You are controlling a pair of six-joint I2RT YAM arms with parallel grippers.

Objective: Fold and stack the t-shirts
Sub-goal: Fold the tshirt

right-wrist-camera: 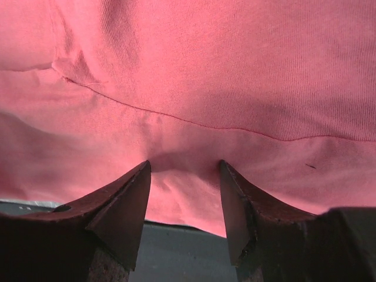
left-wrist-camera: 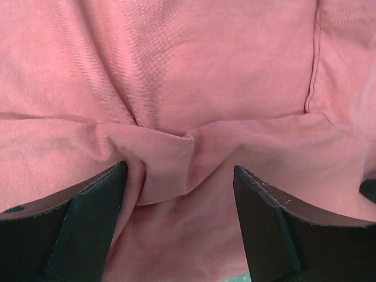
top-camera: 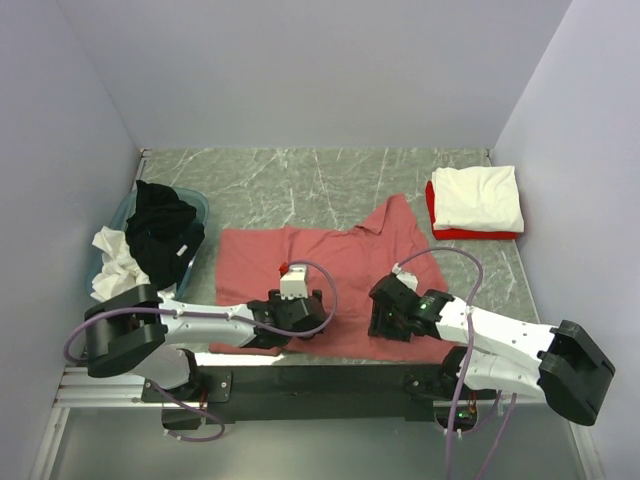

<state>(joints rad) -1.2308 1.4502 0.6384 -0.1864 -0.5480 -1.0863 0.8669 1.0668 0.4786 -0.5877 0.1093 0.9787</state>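
Where the salmon-pink collared t-shirt [top-camera: 250, 260] lies spread mid-table, a folded cream-white t-shirt [top-camera: 478, 197] sits on a red t-shirt [top-camera: 470, 235], far right.
Left wrist: left gripper [left-wrist-camera: 179, 171] released, jaws straddling a bunched fold of the pink cloth.
Right wrist: right gripper [right-wrist-camera: 183, 164] released, astride the shirt's near edge.

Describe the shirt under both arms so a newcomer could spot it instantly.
On the grey marbled table, look centre, toward the near edge. The large salmon-pink cloth t-shirt lies there. Unlike the folded cream-white and red shirts far right, it is spread open.
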